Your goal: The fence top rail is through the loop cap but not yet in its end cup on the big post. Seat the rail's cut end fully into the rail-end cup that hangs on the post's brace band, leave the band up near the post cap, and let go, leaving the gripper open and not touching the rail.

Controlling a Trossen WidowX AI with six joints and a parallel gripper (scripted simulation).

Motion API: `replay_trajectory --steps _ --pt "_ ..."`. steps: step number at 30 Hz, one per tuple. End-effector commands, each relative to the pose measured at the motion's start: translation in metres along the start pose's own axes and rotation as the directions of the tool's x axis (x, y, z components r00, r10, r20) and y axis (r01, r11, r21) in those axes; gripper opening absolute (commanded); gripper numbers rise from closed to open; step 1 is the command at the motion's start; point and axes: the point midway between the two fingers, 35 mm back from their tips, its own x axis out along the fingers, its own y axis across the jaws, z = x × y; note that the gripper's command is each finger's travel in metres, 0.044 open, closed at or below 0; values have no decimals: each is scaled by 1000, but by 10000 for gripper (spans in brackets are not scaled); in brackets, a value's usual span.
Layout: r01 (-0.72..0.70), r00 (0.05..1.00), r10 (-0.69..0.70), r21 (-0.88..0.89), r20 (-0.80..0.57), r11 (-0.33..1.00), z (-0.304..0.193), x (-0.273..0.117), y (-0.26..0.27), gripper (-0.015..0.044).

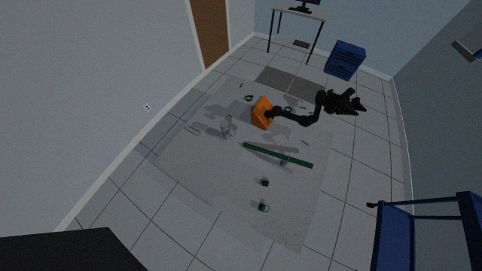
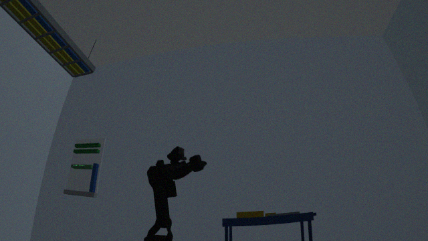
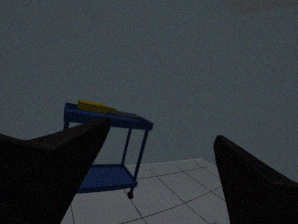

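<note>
The green top rail (image 1: 263, 150) slants across the mat in the top view. It passes through the loop cap (image 1: 287, 162) on a short grey post. The big post (image 1: 225, 129) is pale grey, with small pale fittings at its side; the rail-end cup and band are too small to tell apart. The rail's left end shows apart from the post, with a gap between them. My gripper (image 1: 361, 111) (image 2: 205, 163) (image 3: 162, 132) is open and empty, raised high and far to the right of the rail, not touching it. The exterior view and the wrist view show no rail or post.
The arm stands by an orange wedge-shaped block (image 1: 260, 117). A black item (image 1: 264, 183) and a green item (image 1: 263, 208) lie in front of the rail. Dark rings and small pieces lie behind. A blue cart (image 1: 395, 237) (image 2: 267, 221) (image 3: 107, 177) stands off the mat.
</note>
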Motion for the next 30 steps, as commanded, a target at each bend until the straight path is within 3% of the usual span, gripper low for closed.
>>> replay_trajectory --steps 1,8,17,23,30 --pt "1 1000 -1 0 4 1000 1 0 -1 426" --pt "95 978 -93 -1 188 996 70 -20 -49 440" --pt "426 841 -405 23 358 905 136 -70 -173 440" --pt "671 693 -646 40 322 740 138 -115 -267 440" --pt "873 485 -864 -16 133 487 101 -175 -365 440"
